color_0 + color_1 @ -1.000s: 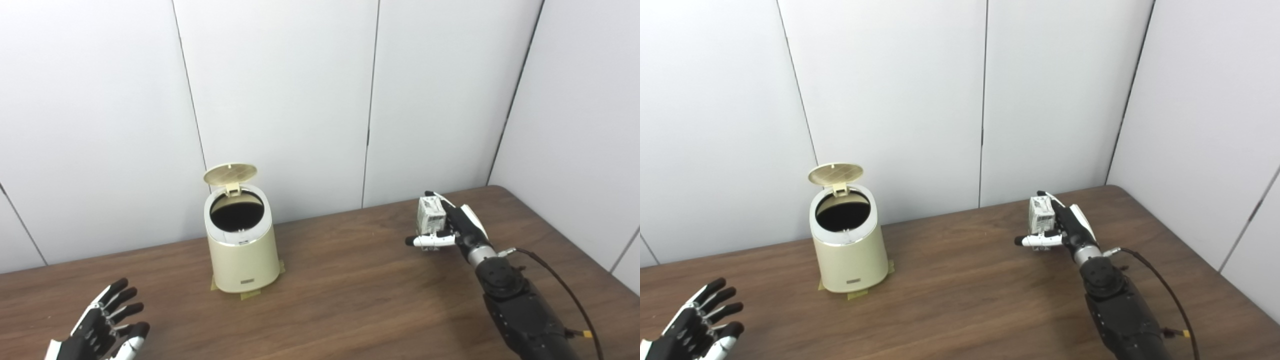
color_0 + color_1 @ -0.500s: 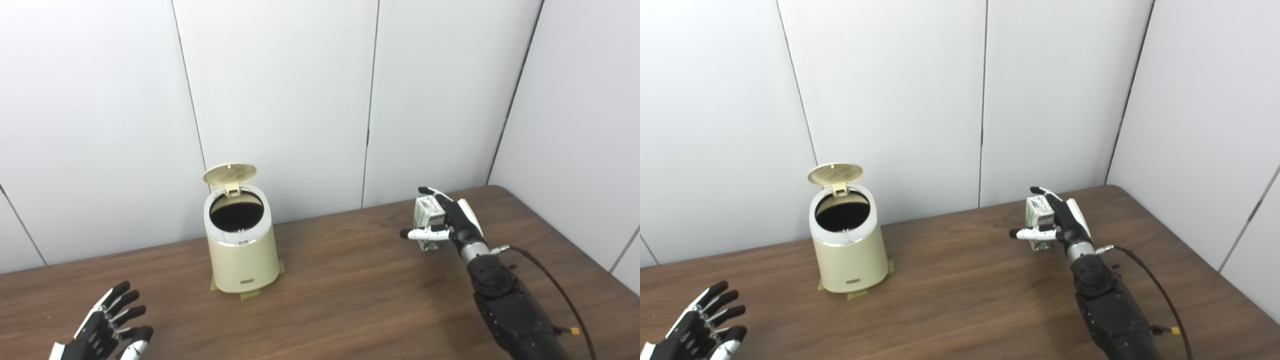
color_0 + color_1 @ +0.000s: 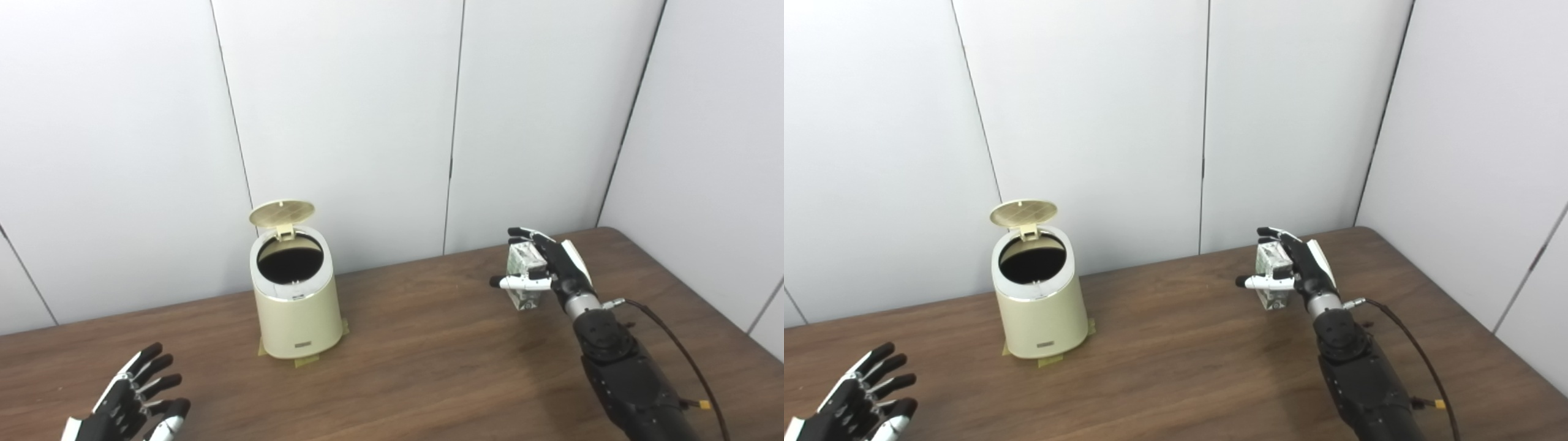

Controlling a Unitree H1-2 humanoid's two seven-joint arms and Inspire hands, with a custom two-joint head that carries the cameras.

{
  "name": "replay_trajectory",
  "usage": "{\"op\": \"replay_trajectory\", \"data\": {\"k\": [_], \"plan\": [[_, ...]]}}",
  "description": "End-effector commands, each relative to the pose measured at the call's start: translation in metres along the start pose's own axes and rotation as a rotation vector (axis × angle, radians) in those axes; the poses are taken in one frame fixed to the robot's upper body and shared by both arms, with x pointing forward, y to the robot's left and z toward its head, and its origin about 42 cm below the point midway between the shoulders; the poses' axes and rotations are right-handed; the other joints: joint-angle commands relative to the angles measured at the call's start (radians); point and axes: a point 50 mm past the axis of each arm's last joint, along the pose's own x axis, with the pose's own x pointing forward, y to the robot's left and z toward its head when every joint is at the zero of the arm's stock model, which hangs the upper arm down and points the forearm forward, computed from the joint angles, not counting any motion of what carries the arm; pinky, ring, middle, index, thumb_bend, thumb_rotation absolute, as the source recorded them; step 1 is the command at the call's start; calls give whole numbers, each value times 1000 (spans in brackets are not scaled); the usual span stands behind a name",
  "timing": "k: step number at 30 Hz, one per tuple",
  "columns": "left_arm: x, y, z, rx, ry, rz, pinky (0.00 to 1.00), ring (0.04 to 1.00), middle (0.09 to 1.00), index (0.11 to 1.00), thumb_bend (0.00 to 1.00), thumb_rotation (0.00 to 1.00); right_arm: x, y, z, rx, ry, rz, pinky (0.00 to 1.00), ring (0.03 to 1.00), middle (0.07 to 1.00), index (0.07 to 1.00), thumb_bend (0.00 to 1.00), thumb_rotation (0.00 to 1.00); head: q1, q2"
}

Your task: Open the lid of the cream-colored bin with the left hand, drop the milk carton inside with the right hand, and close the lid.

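Carton at far right, standing on table, right hand loose around it, well apart from bin, lid up; left hand released, near left; next, grip carton with right hand.

A dark brown wood-grain table fills the lower part of both views, its far right corner rounded. Behind it stands a wall of plain white panels split by thin dark vertical seams. A second white wall meets it on the right. Light is even and soft.
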Motion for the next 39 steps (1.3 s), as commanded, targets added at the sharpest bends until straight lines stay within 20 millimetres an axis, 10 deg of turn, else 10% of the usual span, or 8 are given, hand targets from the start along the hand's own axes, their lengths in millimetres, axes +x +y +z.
{"op": "replay_trajectory", "data": {"k": [1,21,39], "plan": [[8,3,16,23,-70,-8,640,776,854,884,462,136,14,-26,30,3,-84,-24,654,746,818,820,724,0,0,1],[7,6,15,26,-69,-14,634,775,855,881,480,134,16,-58,33,-292,12,165,849,893,905,897,835,75,6,5],[6,5,13,39,-62,-22,618,770,855,879,489,145,16,-53,26,-290,-4,134,819,863,888,894,828,77,8,12]]}}
